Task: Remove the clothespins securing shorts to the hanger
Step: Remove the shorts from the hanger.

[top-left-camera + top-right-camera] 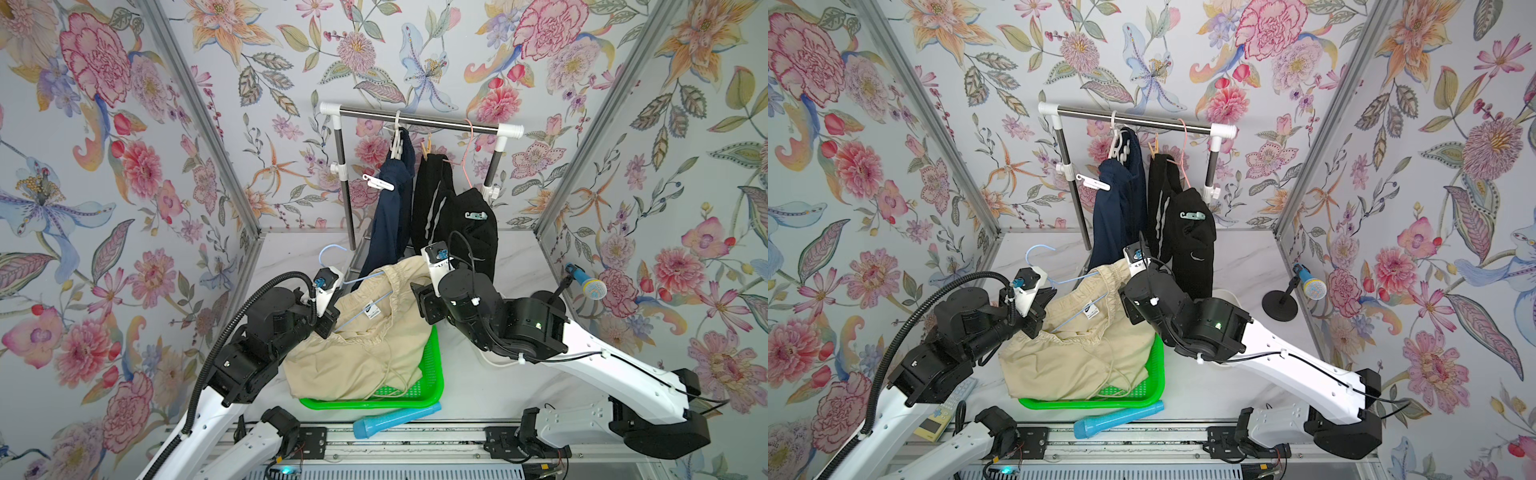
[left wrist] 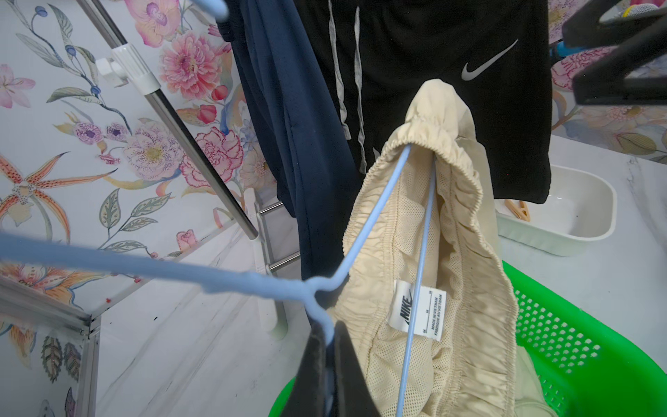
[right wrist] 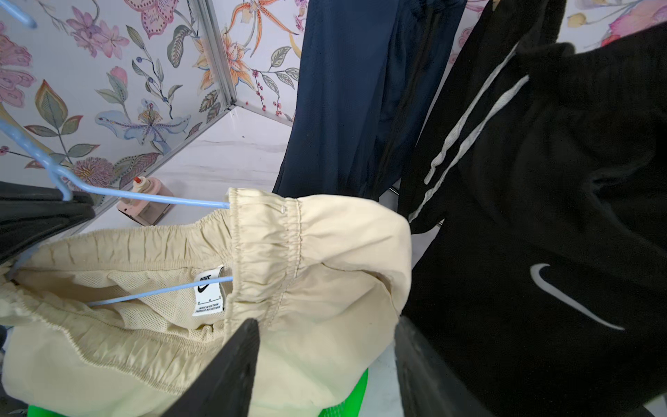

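The left fingers [image 2: 352,372] clench the blue hanger [image 2: 216,276]; the right fingers [image 3: 223,364] stand released astride the cream shorts [image 3: 325,252]. Limp, light fabric: grip the waistband [image 3: 267,231].

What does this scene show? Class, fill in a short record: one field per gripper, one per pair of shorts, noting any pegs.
Left gripper: shut on blue hanger
Right gripper: open, beside beige shorts
Beige shorts: on blue hanger, draped over green basket
Navy shorts: hanging from rail, white clip attached
Black shorts: hanging from rail, wooden peg on top, teal clip lower
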Robot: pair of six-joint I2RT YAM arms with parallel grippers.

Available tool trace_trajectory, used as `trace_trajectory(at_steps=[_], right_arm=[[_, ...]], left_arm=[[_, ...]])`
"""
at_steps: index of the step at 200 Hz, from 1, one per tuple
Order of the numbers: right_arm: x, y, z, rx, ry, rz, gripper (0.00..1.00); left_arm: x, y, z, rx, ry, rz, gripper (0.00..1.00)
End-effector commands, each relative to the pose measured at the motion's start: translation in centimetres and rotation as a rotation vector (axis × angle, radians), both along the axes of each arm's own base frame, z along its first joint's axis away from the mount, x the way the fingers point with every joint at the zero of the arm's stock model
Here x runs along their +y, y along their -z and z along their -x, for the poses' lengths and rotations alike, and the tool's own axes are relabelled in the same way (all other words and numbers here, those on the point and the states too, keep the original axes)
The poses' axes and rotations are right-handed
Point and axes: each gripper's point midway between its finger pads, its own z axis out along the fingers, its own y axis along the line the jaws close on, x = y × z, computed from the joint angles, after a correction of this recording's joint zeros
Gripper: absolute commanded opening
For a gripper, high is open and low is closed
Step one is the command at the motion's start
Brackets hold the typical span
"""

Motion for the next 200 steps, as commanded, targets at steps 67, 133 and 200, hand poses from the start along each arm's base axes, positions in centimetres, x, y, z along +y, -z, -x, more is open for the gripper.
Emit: trace_trajectory(at_steps=[67,133,200], right_arm=[[5.4,-1.5,-0.9,-0.009,-0.126,-0.028,0.71],[5.6,0.4,-3.1,0.004,-0.074,0.025,0.71],[5.4,2.2,-4.4,0.027,-0.043,0.059,0.69]], left_arm=[[0.3,-4.2,0.7,-0.039,-0.039,0.09,0.0],[-0.5,-3.7,1.0,-0.035,0.014,0.067,0.0],[-1.2,-3.0,1.9,-0.014,0.084,0.046,0.0]])
